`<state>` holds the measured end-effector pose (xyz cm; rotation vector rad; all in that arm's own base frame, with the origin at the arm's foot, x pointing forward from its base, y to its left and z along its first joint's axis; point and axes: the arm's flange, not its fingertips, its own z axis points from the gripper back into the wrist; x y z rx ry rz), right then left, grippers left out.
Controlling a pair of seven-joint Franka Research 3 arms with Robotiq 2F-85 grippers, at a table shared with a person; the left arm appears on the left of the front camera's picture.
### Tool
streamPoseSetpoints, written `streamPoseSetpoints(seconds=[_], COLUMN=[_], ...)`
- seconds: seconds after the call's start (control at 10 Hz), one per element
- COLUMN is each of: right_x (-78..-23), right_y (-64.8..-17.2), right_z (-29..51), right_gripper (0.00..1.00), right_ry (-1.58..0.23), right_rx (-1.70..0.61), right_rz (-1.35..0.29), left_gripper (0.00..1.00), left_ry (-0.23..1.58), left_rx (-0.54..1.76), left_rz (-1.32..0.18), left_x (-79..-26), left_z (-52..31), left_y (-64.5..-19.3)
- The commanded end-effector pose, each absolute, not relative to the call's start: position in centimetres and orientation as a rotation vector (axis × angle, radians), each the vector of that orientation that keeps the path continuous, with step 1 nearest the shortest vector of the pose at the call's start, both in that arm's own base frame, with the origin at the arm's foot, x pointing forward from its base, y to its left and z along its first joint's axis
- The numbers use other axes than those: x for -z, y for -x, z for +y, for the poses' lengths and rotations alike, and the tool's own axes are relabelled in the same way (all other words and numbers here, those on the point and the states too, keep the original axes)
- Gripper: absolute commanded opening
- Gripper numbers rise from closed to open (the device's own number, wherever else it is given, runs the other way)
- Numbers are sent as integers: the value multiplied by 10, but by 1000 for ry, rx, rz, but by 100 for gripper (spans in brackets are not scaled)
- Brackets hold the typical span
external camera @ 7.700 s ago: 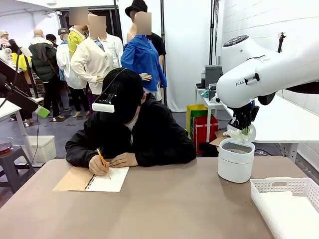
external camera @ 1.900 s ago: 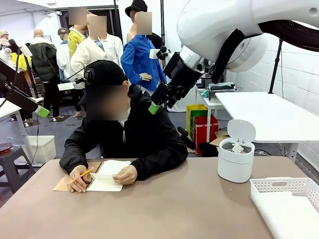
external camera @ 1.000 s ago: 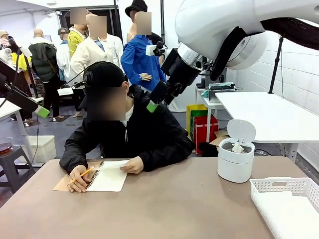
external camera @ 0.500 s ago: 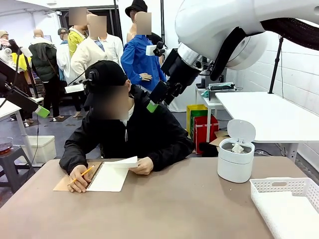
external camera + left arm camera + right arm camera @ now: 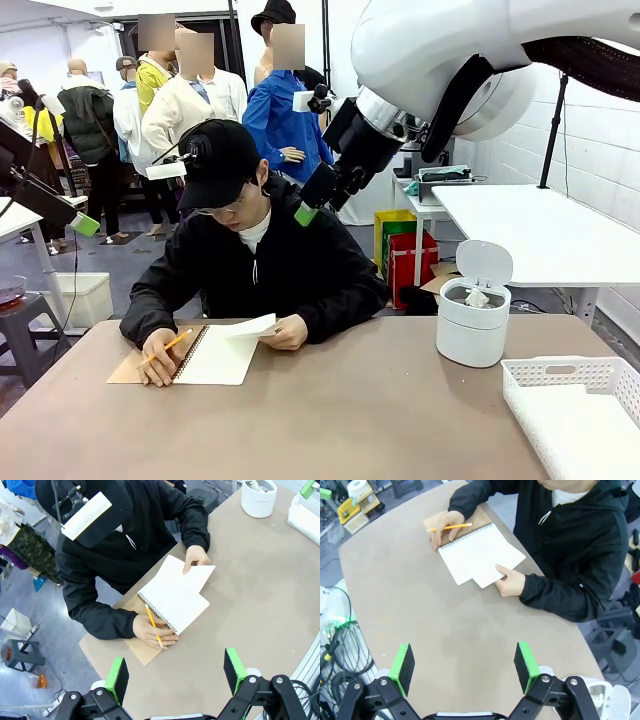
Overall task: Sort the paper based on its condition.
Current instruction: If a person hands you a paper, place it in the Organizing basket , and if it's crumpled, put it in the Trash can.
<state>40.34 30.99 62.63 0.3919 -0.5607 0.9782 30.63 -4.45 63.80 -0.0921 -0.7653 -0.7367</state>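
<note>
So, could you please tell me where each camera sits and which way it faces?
Front view: fixed on the robot's side, facing the person; right pincer hangs overhead.
Left wrist view: high above, looking down at the notebook; left pincer open.
Right wrist view: also high, looking down; right pincer open.
Both wrist views share the notebook and paper.

It looked like a robotics lab booth inside a hall. A white robot arm (image 5: 450, 60) hung over a brown table (image 5: 350, 420), with cables (image 5: 342, 645) by its edge, a white partition (image 5: 375, 110) and plastic crates (image 5: 410, 262) behind.
</note>
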Motion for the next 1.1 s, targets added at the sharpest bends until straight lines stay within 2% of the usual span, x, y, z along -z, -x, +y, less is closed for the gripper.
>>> streamPoseSetpoints(seconds=[0.0, 1.0], right_x=[-625, -625], right_y=[-404, -404], right_z=[309, 309], right_gripper=[100, 100], right_ry=[-386, -386], right_rx=[-972, -972], right_rz=[-555, -555], left_gripper=[100, 100], left_ry=[93, 93], left_rx=[735, 735], left_rz=[-764, -764], left_x=[-638, -638], left_z=[-44, -44], left_y=[-306, -306])
